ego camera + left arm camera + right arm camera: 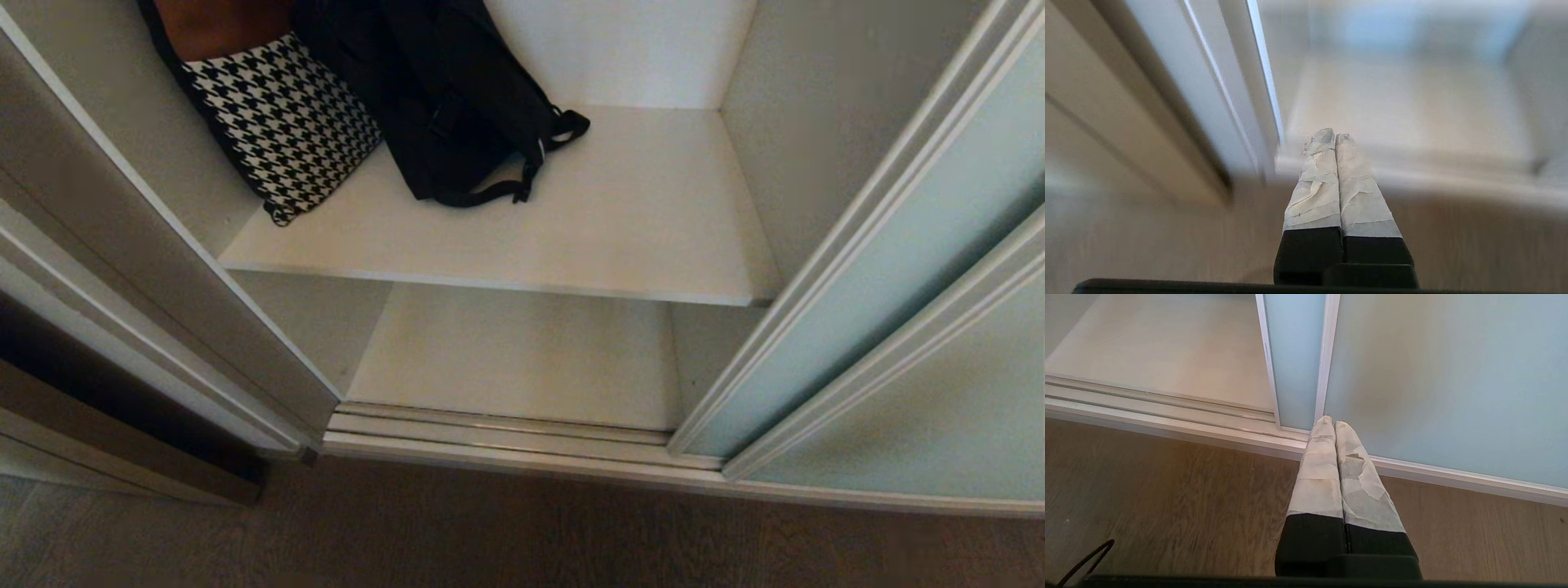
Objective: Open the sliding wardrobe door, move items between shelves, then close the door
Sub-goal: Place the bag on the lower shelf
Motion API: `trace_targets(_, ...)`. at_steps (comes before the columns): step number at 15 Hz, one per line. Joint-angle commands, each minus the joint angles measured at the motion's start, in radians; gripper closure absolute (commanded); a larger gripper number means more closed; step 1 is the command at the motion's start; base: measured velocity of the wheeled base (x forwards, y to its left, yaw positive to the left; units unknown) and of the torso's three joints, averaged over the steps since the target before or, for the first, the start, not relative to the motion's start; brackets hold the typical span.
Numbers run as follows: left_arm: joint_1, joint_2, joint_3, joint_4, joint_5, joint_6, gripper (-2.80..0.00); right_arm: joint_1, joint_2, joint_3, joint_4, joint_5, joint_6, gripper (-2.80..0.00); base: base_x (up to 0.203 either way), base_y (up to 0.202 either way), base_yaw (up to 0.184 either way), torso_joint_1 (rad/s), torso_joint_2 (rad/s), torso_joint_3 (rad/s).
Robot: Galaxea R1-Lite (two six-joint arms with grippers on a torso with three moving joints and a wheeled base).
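The sliding wardrobe door (890, 269) is standing slid aside along the right of the head view, its pale green glass overlapping a second panel; the compartment in the centre of the frame is lying open. The black bag (457, 98) is slumping on the upper shelf (620, 220) at upper centre, leaning toward the back wall, its straps (506, 192) trailing forward onto the board; a houndstooth bag (282, 122) is resting just beside it at upper left, the two seeming to touch. The lower shelf (522, 359) is showing beneath, at centre.

Neither arm is appearing in the head view. The left gripper (1336, 136) is hovering low before the wardrobe's open side, its taped fingers (1318, 179) pressed together and holding nothing; the right gripper (1334, 424) is hanging above the wood floor (1167, 498) near the bottom track (1167, 416), its fingers (1318, 473) likewise pressed together and empty.

The black bag is looking soft, floppy and light; it is likely sagging and folding when lifted, so pinching the body would be gathering loose cloth only. The forward-trailing straps, or the buckle region where they meet, are offering the nearest hold; the fingers would first be needing to spread, and the houndstooth bag is sitting close enough to be dragged along.
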Motion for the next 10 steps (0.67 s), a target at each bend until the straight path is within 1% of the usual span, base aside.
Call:
trace_targets(1,0.000,0.044,-0.181,0.016,0.006,-0.005,0.00,0.000,-0.002,0.002,0.000,0.000,0.000,0.00,0.000,0.000,0.000,0.000,0.00,0.000)
trace_targets(3,0.002,0.206,-0.322,0.024,0.015,-0.035,0.00,0.000,-0.002,0.002,0.000,0.000,0.000,0.00,0.000,0.000,0.000,0.000,0.00,0.000)
trace_targets(5,0.004,0.430,-0.471,-0.006,0.038,-0.096,0.00,0.000,-0.002,0.002,0.000,0.000,0.000,0.00,0.000,0.000,0.000,0.000,0.00,0.000)
trace_targets(7,-0.007,0.667,-0.632,-0.066,0.099,-0.145,0.00,0.000,-0.002,0.002,0.000,0.000,0.000,0.00,0.000,0.000,0.000,0.000,0.00,0.000)
trace_targets(9,-0.018,0.881,-0.765,-0.150,0.153,-0.174,0.00,0.000,-0.002,0.002,0.000,0.000,0.000,0.00,0.000,0.000,0.000,0.000,0.00,0.000)
trace_targets(10,-0.022,0.999,-0.832,-0.211,0.173,-0.184,0.00,0.000,-0.002,0.002,0.000,0.000,0.000,0.00,0.000,0.000,0.000,0.000,0.00,0.000)
